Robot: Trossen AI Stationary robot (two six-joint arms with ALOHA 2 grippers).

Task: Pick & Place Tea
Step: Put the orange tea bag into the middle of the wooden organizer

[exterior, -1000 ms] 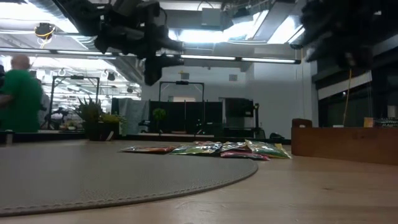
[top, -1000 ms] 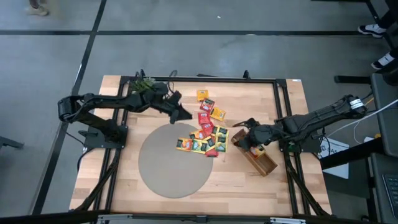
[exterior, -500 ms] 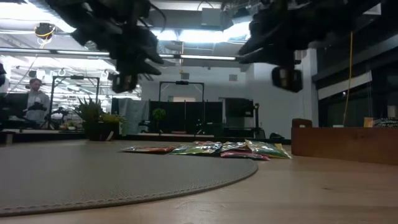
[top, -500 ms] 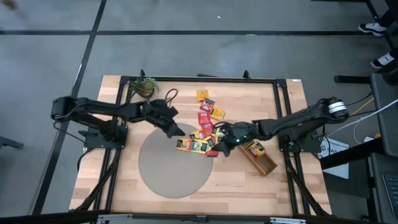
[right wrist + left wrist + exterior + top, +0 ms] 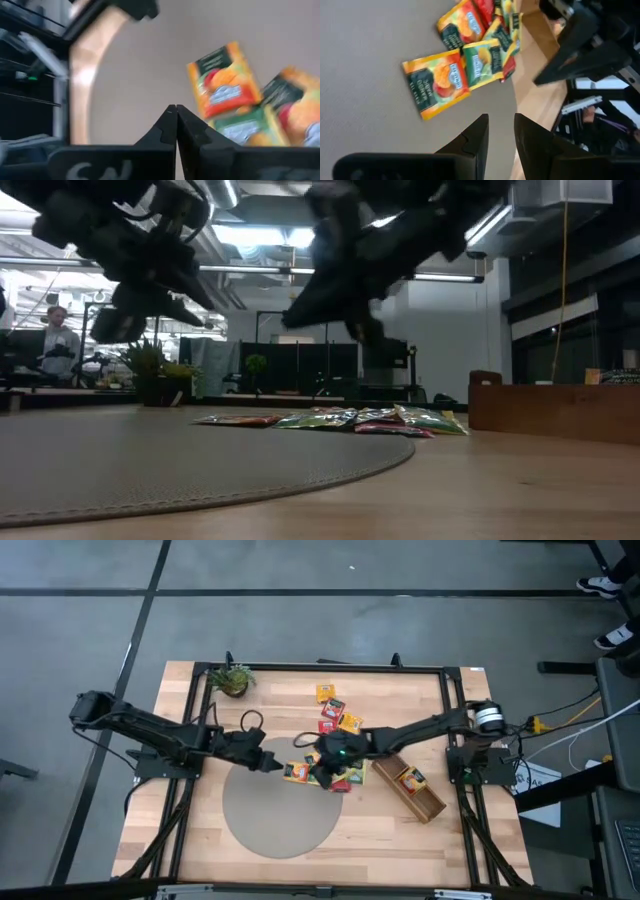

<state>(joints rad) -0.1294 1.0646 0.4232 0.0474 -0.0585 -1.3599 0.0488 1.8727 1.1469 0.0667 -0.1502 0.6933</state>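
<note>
The tea sachets, red, yellow-orange and green, lie in a heap at the far right rim of the round grey mat; a few more lie farther back. In the left wrist view the nearest sachets lie flat on the mat. My left gripper hangs above the mat just left of the heap, open by a narrow gap, nothing between its fingers. My right gripper is shut and holds nothing, above the heap's left end. Both hang clear of the table in the low view.
A long wooden divided tray lies slantwise at the right, with one sachet inside. A small potted plant stands at the far left corner. The two grippers are close together over the mat's far edge. A person stands in the room behind.
My right gripper has swung from above the tray toward the table's left and now hangs over the heap's left end. My left gripper has drawn back toward the near edge and come lower, from beside the far sachets to the mat beside the heap. The sachets have not moved.
</note>
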